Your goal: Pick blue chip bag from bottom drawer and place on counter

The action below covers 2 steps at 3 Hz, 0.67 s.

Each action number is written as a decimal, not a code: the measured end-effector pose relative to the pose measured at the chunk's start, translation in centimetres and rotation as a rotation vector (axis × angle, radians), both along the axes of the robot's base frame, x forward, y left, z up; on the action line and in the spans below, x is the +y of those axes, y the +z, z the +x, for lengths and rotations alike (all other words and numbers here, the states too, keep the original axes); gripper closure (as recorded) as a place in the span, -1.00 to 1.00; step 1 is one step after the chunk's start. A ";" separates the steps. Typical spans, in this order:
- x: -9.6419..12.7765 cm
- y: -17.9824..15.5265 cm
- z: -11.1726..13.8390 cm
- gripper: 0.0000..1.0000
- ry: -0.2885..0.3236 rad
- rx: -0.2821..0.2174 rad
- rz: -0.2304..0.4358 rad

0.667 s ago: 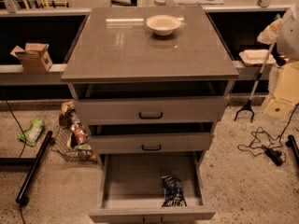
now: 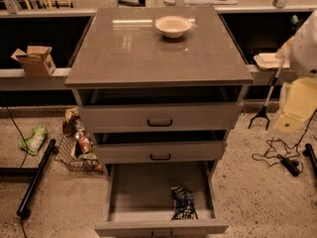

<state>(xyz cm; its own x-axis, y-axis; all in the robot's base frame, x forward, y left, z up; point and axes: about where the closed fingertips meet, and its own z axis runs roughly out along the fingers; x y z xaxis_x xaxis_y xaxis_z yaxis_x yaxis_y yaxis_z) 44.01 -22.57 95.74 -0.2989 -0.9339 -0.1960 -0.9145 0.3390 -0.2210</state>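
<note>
Grey counter (image 2: 143,56) bears a bowl (image 2: 173,26); gripper (image 2: 297,103) hangs at right edge.

Speckled floor (image 2: 257,197), dim warm light. Pale shelf ledge (image 2: 15,78) crosses mid-frame, with dark recesses above it. Cardboard box (image 2: 33,59) sits on the ledge at left, white tray (image 2: 267,60) on it at right. Lower left floor: wire basket (image 2: 69,155) of snack packs, green bag (image 2: 33,139), black pole (image 2: 37,177). Right floor: black cable (image 2: 282,157). Gripper (image 2: 297,105): pale blur at right edge, mid-height.
</note>
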 end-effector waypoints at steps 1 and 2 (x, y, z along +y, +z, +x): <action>-2.0 -7.0 0.0 -1.00 -0.159 0.112 0.025; -2.5 -13.5 0.1 -1.00 -0.244 0.172 0.084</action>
